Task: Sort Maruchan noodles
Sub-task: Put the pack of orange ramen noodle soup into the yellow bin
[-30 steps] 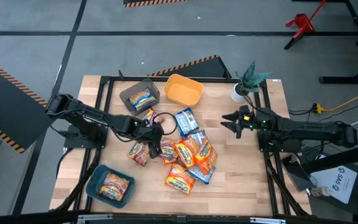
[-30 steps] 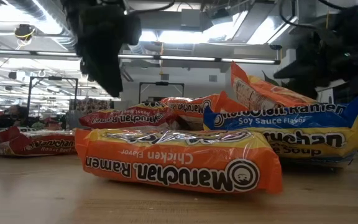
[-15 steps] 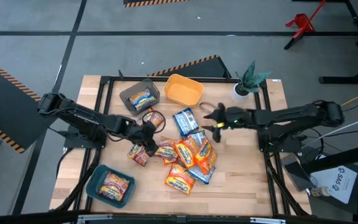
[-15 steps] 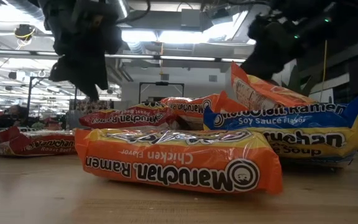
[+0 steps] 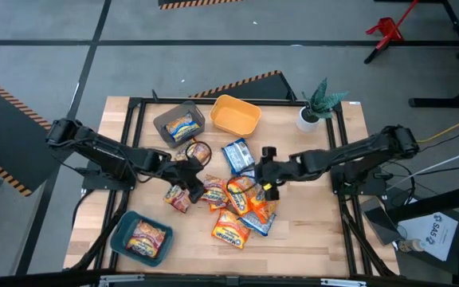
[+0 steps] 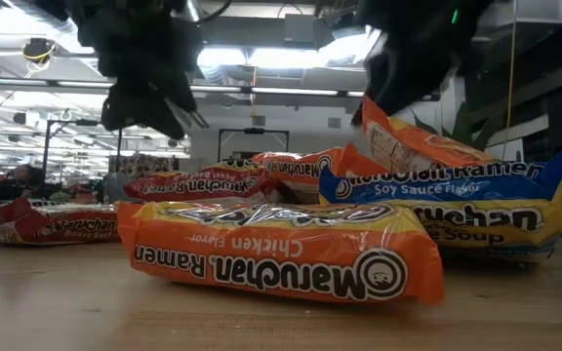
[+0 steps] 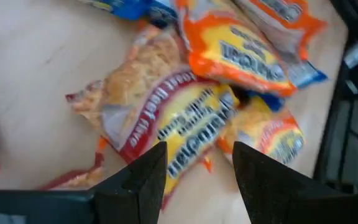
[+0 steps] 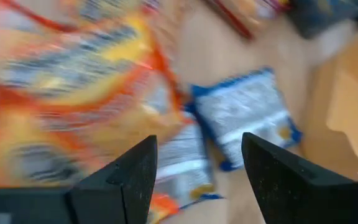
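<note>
Hovering over the Maruchan noodles [image 5: 237, 199] heaped mid-frame in the high view, left gripper [image 5: 193, 179] sits at pile's left edge w/ fingers [image 7: 135, 183] spread, nothing held. Right gripper [image 5: 267, 171] at pile's upper right, jaws apart, empty. Grey bin [image 5: 179, 123] and teal bin [image 5: 142, 237] each hold a packet.

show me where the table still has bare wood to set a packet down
Bare wood lies between the pile of crinkly plastic ramen packets and the table's right rail, below the white potted plant, and along the near edge right of the teal plastic bin. It is crowded mid-table, where the left end effector and right end effector hang open over the pile.
</note>
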`<action>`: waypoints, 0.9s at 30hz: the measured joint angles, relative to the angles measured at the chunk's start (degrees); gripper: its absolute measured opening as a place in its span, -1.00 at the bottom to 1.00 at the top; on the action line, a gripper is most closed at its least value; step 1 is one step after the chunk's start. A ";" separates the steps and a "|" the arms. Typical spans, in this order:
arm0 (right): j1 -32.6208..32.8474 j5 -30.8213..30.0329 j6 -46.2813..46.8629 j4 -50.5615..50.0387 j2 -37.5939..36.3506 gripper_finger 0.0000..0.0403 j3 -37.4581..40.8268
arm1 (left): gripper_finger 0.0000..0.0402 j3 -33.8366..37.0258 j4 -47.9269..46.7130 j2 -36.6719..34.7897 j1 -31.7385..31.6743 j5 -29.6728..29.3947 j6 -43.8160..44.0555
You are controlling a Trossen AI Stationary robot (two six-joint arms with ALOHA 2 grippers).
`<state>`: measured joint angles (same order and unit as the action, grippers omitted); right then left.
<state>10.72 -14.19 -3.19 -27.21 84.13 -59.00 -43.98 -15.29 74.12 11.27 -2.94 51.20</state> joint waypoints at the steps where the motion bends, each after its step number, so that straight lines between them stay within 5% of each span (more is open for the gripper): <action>1: -0.03 3.09 0.92 -1.27 -0.51 0.10 -1.45 | -0.12 0.04 1.63 -0.16 0.02 0.76 -0.85; 4: -0.04 7.60 6.52 -6.47 -1.17 0.10 -3.75 | -0.12 0.01 9.54 -0.06 0.01 -0.66 -1.59; 11: 6.76 2.12 20.49 -22.98 -1.24 0.10 -1.10 | -0.12 -0.07 28.49 3.47 -3.52 -0.38 -7.86; 20: 23.53 -11.61 43.16 -21.64 -1.37 0.10 4.10 | -0.12 -4.48 31.62 12.72 -10.98 8.51 -5.66; 27: 26.55 -15.95 52.76 -16.06 -1.37 0.10 8.31 | -0.12 -10.62 31.20 20.60 -13.20 16.77 -5.10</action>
<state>37.27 -30.14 49.57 -43.27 82.76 -50.69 -54.60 15.91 94.72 -1.93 13.84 46.10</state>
